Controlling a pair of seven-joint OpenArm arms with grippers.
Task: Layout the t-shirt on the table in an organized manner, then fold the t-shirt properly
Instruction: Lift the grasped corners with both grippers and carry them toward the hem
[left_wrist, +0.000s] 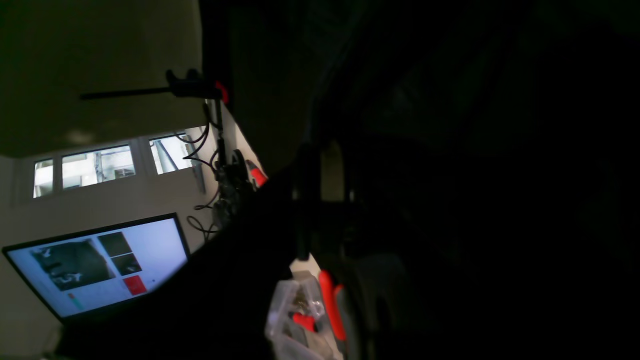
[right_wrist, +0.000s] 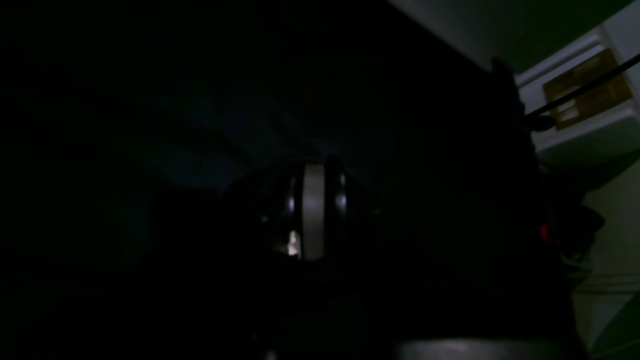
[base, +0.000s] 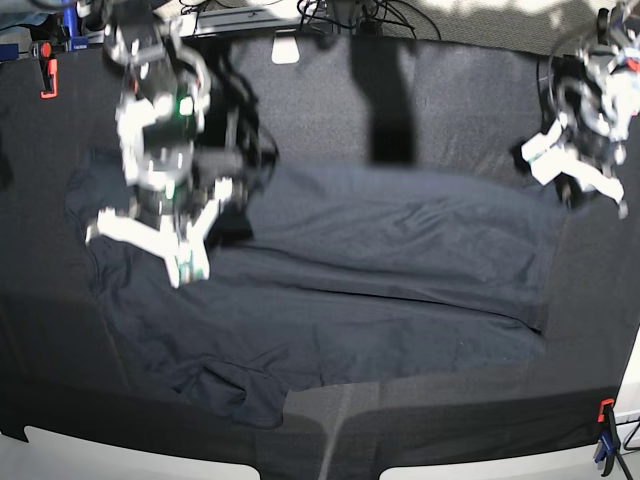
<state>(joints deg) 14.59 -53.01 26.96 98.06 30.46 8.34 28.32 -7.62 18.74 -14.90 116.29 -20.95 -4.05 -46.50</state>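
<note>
Lying spread on the table (base: 460, 80), t-shirt (base: 400, 270) (rumpled), both hands (base: 190, 262) (base: 585, 185) closed, clamps (base: 604, 428) at corners

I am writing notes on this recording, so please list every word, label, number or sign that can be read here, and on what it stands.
No text can be read in any view.
Monitor: windows and a red square show, any lettering too small.
Yellowish label on the white unit: blurred.
T-shirt and table: no print visible.
</note>
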